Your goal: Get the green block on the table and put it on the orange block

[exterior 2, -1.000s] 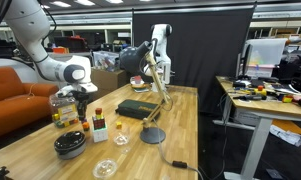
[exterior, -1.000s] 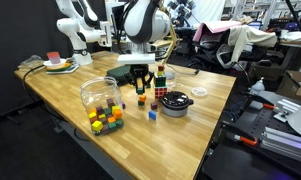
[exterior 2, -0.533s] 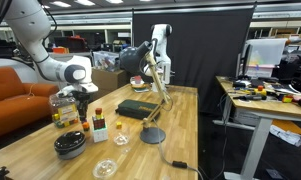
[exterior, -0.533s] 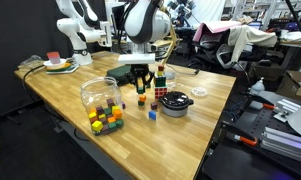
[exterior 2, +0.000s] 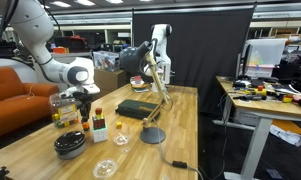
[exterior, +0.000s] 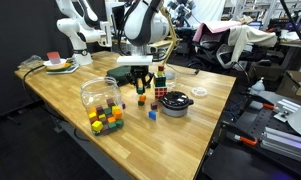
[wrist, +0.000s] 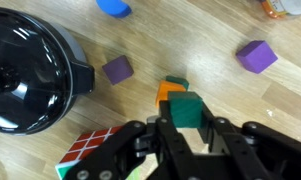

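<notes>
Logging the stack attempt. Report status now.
End effector shut on green block. Green block partly over orange block, contact unclear. Purple block, Rubik's cube nearby, not in the way.

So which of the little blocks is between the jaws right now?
The green block, gripped right by the orange block; the two purple blocks lie loose.

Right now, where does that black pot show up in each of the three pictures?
In an exterior view: black pot right of centre, just right of the gripper.
In an exterior view: black pot lower left, below the gripper.
Wrist view: black pot fills the left side.
Shared landmark: the gripper holding the green block, beside the black pot.
</notes>
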Available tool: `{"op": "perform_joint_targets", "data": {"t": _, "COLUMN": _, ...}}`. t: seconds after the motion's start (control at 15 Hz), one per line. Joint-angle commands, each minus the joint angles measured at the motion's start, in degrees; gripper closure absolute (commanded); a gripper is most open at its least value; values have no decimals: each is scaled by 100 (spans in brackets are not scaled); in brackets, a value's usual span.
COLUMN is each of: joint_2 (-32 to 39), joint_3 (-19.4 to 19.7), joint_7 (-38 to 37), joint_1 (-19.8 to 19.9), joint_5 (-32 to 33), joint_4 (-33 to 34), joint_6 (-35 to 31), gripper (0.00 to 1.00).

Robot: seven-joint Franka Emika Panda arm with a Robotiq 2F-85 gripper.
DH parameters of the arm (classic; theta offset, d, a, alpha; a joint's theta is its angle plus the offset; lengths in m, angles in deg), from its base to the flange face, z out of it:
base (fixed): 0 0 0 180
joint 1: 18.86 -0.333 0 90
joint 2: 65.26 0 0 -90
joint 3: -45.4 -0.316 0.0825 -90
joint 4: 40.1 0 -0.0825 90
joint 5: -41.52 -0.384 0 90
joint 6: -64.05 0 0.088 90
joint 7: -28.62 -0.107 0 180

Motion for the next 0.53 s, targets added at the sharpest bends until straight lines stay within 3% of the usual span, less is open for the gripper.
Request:
{"op": "perform_joint_targets", "data": {"t": 0.0, "joint_2": 55, "joint_3": 3, "joint_7": -197, "joint_1": 33, "joint_5": -7, "joint_4": 159, "joint_6": 232, "gripper": 93}}
{"op": "perform_joint_targets", "data": {"t": 0.47, "joint_2": 43, "joint_3": -43, "joint_7": -283, "joint_1": 71, "joint_5": -22, "joint_4": 191, "joint_6": 359, "gripper": 93}}
